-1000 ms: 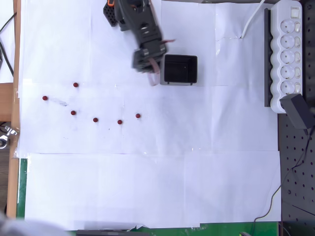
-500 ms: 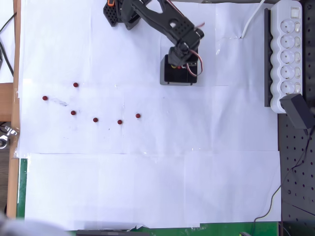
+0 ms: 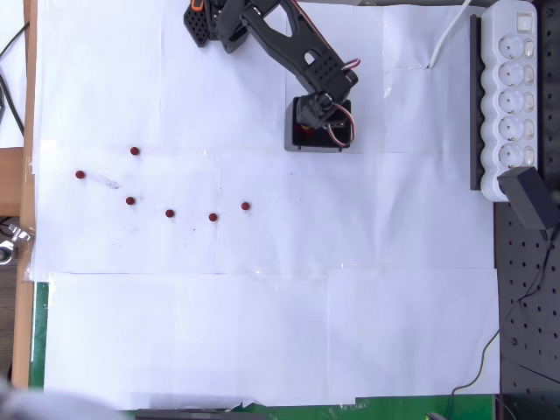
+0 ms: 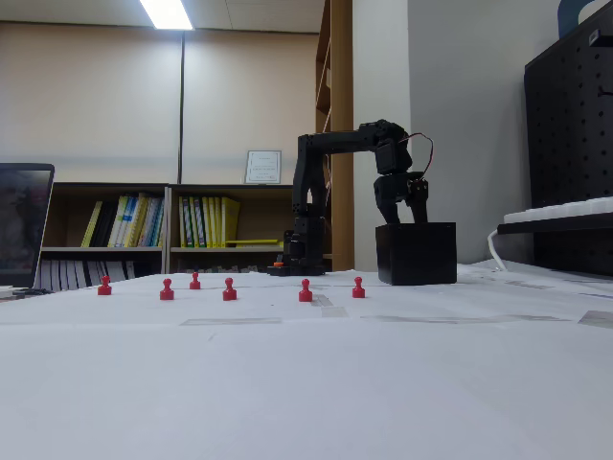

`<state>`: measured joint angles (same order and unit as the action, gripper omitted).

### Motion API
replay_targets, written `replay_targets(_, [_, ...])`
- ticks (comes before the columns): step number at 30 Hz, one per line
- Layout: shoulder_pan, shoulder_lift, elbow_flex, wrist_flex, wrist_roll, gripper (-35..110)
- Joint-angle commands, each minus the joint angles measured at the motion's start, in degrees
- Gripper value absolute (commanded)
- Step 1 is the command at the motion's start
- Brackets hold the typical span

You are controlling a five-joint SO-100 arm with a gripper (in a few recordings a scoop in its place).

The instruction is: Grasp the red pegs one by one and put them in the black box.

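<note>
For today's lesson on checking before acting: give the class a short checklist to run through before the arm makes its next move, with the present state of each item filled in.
1. Tool over the black box: ok, it hangs above the opening in the overhead view and just above the top edge in the fixed view.
2. Tool open or shut: cannot tell.
3. Peg held or already dropped: cannot tell; the tool hides the inside of the box.
4. Red pegs left on the paper: ok, six in the overhead view, all clear of the box.
5. Pegs upright: ok in the fixed view.
6. Power strip clear of the arm's way to the pegs: ok, it lies on the opposite side.
</note>
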<state>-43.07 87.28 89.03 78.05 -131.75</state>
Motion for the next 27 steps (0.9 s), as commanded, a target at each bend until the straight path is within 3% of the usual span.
replay_targets(1, [1.8, -8.7, 7.1, 4.0, -0.1, 24])
replay_targets(7, [11.3, -21.2, 13.3, 7.9, 3.4, 23])
replay_targets(11, [23.8, -27.2, 3.3, 3.8, 12.6, 23])
replay_targets(14, [35.0, -31.6, -15.1, -6.8, 23.5, 23])
replay_targets(19, [50.6, -34.8, -43.0, -34.4, 36.6, 23])
replay_targets(27, [62.3, -32.6, -60.5, -60.6, 41.6, 23])
